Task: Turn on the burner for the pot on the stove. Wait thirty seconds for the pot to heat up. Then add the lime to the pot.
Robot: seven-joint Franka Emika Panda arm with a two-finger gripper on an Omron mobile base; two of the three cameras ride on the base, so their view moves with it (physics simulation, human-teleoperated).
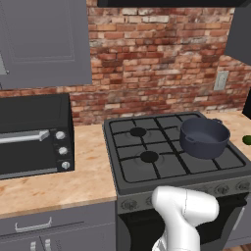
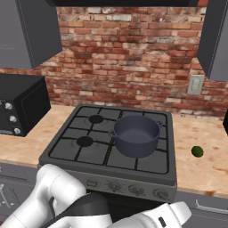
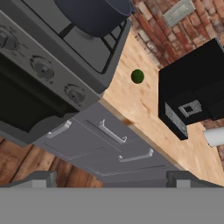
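Drawers (image 3: 114, 139) front counter (image 3: 144, 103); lime (image 3: 138, 76) sits apart.

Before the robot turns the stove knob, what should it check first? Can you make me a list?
1. Pot sits on the stove, right front part of the grates: ok.
2. Pot has nothing in it: ok.
3. Lime waits on the counter, right of the stove, apart from it: ok.
4. Front knobs are uncovered, nothing in front of them: ok.
5. Which knob runs the pot's burner: cannot tell, no markings are readable.
6. Gripper open and holding nothing: its tips stand wide apart, nothing between them: ok.
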